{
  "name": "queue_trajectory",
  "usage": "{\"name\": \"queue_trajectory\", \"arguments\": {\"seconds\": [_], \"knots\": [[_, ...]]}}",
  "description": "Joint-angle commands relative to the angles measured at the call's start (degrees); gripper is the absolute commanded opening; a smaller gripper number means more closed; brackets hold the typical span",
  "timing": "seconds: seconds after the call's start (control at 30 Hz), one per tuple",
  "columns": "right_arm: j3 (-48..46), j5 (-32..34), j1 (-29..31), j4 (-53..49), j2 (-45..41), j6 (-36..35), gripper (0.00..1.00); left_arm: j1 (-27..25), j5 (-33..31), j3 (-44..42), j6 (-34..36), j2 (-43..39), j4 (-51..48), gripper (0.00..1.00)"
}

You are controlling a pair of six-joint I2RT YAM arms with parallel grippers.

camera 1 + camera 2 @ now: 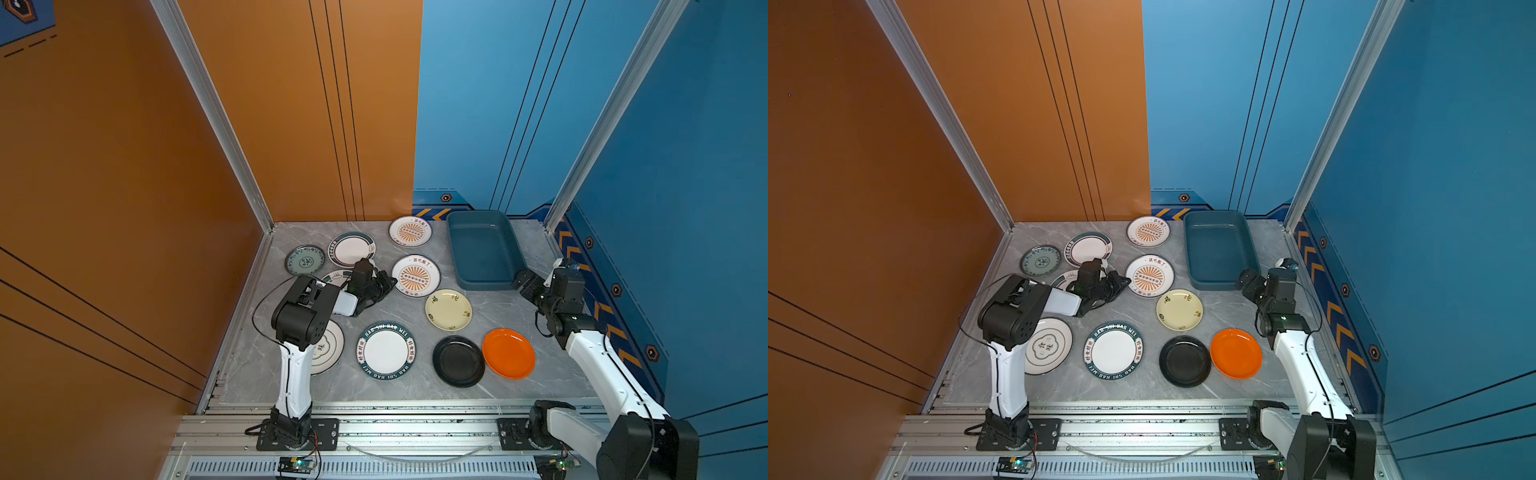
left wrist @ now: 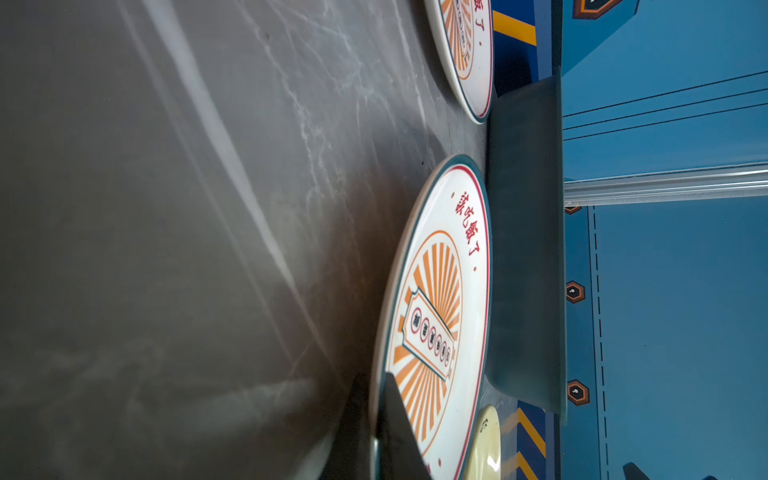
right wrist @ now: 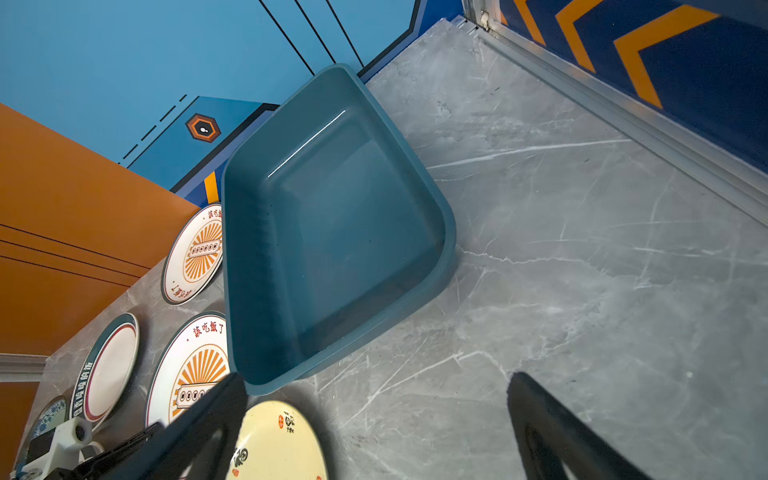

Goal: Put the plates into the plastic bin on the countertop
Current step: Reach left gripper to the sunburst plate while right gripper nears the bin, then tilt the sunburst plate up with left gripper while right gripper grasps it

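The bin [image 1: 484, 257] sits at the far right of the bench [image 1: 415, 390], one short end near the back wall, and its bare floor shows in both top views. All ten plates lie flat on the bench outside it.

The left tool [image 1: 386, 284] reaches low across the bench to the nearer sunburst plate [image 1: 416, 276], which lies just left of the bin. Its jaws are closed narrow onto that plate's left rim. In the left wrist view one dark finger [image 2: 397, 419] lies over the edge of the orange pattern, with the pale rim showing on its other side.

The farther sunburst plate [image 1: 410, 231] lies behind it, near the bin's far corner. To the left are a green-rimmed plate [image 1: 352, 249] and a teal patterned plate [image 1: 305, 260]. Another white plate [image 1: 336, 277] is half hidden under the left arm's wrist. A white plate with a dark emblem [image 1: 1046, 345] lies partly under that arm's elbow, and beside it is a plate with a lettered green rim [image 1: 385, 351].

The cream plate [image 1: 448, 309] lies near the bin's closer end. The black plate [image 1: 458, 361] and the orange plate [image 1: 508, 353] lie edge to edge toward the front.

The right tool [image 1: 517, 279] hovers by the bin's near right corner. Its jaws are spread wide and grip nothing, and grey bench shows between them in the right wrist view.
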Motion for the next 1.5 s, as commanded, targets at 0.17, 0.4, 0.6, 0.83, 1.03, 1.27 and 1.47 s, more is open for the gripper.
{"name": "queue_trajectory", "arguments": {"seconds": [0.17,0.4,0.6,0.83,1.03,1.27,1.47], "knots": [[1.07,-2.19,1.51,-3.28,-1.85,-1.22,1.0,0.93,0.14,-3.23,2.56,-2.21,-4.28,0.0],[4.49,-7.95,5.99,-5.53,0.62,-3.79,0.99,2.06,-0.51,-1.55,7.77,-12.34,-15.56,0.0],[7.84,-12.67,13.17,-2.82,6.4,-3.58,0.99,3.15,-1.62,1.43,13.29,-21.33,-27.24,0.0],[12.23,-25.23,18.62,8.63,18.8,3.57,0.96,3.26,2.86,3.03,12.83,-29.15,-30.13,0.0],[12.83,-30.01,21.72,19.11,23.94,6.84,0.92,3.26,3.55,3.02,13.88,-33.59,-34.55,0.0],[13.16,-31.42,25.07,26.41,27.4,9.36,0.91,1.97,5.0,2.57,12.43,-34.29,-33.43,0.0],[16.62,-30.96,26.67,25.63,31.46,9.96,0.85,0.86,5.11,2.66,11.71,-34.89,-32.55,0.0]]}}
